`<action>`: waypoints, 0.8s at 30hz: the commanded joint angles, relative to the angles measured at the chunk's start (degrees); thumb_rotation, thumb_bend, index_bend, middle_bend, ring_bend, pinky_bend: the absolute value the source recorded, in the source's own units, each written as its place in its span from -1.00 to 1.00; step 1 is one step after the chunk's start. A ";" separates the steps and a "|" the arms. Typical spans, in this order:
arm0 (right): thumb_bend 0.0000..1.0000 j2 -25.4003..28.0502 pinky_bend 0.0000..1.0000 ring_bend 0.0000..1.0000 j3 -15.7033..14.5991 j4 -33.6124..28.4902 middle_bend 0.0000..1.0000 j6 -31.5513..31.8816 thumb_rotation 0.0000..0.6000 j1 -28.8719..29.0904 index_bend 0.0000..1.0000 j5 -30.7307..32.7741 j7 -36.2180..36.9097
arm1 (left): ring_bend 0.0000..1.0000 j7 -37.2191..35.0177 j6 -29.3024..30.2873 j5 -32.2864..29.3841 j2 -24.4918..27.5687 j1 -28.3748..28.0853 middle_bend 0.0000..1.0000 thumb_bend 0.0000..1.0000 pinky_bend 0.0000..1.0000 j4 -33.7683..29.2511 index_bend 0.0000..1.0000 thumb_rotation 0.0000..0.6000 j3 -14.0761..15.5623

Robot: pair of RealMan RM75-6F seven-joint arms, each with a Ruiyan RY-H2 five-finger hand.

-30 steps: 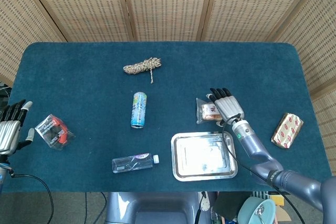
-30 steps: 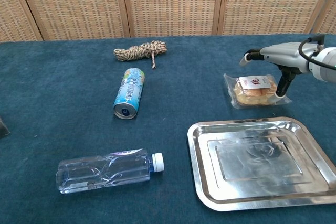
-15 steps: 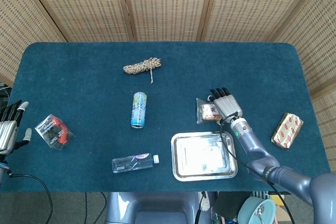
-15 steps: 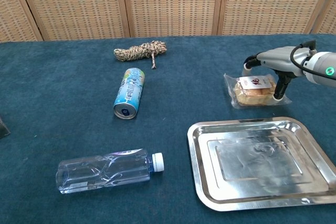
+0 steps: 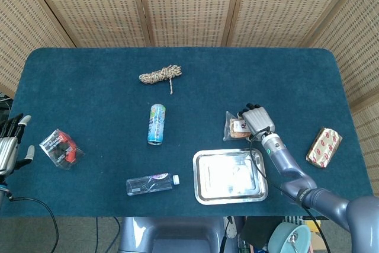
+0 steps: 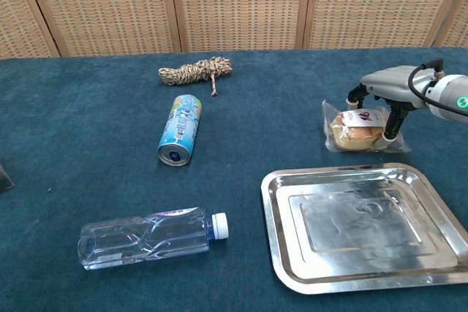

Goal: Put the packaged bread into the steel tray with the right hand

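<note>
The packaged bread [image 6: 356, 128] [image 5: 238, 127], a brown bun in a clear wrapper, lies on the blue cloth just behind the steel tray [image 6: 276, 213] [image 5: 199, 177]. My right hand [image 6: 389, 90] [image 5: 259, 119] arches over the bread, its fingers curled down on both sides of the wrapper and gripping it. The wrapper looks bunched and slightly raised at its left end. The tray holds nothing. My left hand [image 5: 9, 146] hangs at the table's left edge with its fingers apart and nothing in it; it shows only in the head view.
A coil of rope [image 6: 194, 71] lies at the back, a drinks can [image 6: 180, 129] in the middle and a clear water bottle [image 6: 146, 237] at the front left. A red-and-black packet [image 5: 58, 146] sits near the left hand, a gold-wrapped pack [image 5: 324, 146] at the right.
My right hand has lowered and curled its fingers around the bread. The package has shifted slightly right and bunched up. The left hand has barely moved.
</note>
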 commanded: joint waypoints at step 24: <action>-0.70 11.90 -0.48 -0.67 -1.10 -35.59 -0.29 20.93 1.00 -6.77 -0.02 12.17 -28.92 | -1.00 -2.40 -2.47 4.29 -0.17 -3.23 -1.00 0.01 -1.00 1.47 -1.00 1.00 0.22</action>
